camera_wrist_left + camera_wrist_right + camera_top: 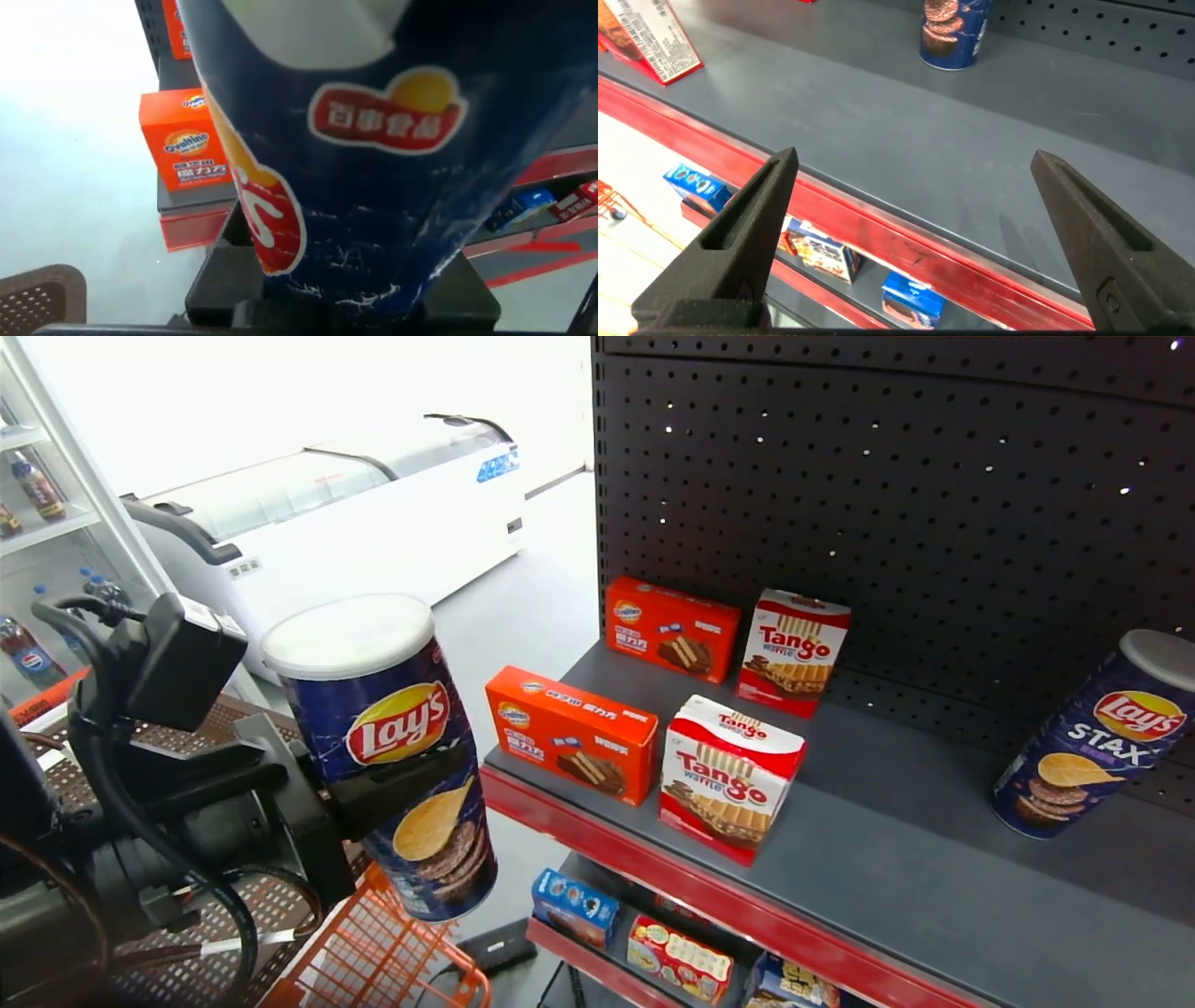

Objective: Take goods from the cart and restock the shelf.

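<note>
Right now the chip can point(383, 756) is hanging nearly upright, lid up, over the orange cart point(373, 952) at the left, just short of the shelf point(934, 859) and its near red edge. The left tool point(373, 803) is clamping it around the middle, one dark finger point(420, 779) crossing the label, so lid and base are both sticking out clear of the grip. Gripping mid-body is likely keeping the can balanced and leaving its base free for setting down. On the shelf, orange boxes point(571, 733) and wafer boxes point(728, 775) are standing in paired rows at the left, faces outward. A second chip can point(1092, 737) is standing far right against the pegboard, with bare shelf lying between, which looks like the spot being restocked. The right tool point(913, 159) is hovering spread wide over the shelf's near edge, gripping nothing
</note>
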`<state>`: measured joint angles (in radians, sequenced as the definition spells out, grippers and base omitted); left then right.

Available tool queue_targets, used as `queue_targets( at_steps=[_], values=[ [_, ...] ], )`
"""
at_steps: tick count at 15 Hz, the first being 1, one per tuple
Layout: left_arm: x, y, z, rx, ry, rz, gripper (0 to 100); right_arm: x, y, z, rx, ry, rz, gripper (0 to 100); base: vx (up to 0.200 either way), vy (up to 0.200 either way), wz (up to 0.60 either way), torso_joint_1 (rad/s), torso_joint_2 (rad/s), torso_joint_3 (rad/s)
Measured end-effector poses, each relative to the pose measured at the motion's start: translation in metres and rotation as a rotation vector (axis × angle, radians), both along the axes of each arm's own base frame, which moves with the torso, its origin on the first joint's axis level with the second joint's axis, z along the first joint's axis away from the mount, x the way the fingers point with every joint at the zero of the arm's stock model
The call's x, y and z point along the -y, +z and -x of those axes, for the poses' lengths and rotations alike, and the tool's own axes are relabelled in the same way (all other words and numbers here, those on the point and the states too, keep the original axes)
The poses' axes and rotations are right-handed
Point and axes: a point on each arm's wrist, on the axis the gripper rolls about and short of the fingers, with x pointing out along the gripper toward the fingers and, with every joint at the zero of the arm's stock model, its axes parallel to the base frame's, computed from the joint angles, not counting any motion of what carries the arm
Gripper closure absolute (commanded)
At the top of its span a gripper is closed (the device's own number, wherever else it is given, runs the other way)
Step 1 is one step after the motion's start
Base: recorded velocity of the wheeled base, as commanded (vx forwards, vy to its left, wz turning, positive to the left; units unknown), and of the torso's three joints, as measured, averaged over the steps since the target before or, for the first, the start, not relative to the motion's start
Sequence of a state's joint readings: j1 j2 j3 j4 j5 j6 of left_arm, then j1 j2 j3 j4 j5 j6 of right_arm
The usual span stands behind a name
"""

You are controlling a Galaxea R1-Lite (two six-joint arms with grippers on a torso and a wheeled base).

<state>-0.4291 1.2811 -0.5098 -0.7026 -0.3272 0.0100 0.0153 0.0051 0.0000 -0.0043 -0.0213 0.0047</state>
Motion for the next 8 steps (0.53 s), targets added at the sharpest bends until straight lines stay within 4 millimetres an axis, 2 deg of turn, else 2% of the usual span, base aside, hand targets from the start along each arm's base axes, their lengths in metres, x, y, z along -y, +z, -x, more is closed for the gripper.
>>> queue_targets(
  at_steps=[3,8],
  values=[
    [0.001,0.0031,0.0001,0.017,-0.013,0.002,100,0.0,0.0,0.0,0.0,-0.001,0.0,0,0.0,0.0,0.0,0.0,0.0,0.0],
    [0.0083,0.0036,0.0081,0.019,-0.137,0.008,100,-0.0001,0.0001,0.0,0.001,0.004,-0.001,0,0.0,0.0,0.0,0.0,0.0,0.0]
  ],
)
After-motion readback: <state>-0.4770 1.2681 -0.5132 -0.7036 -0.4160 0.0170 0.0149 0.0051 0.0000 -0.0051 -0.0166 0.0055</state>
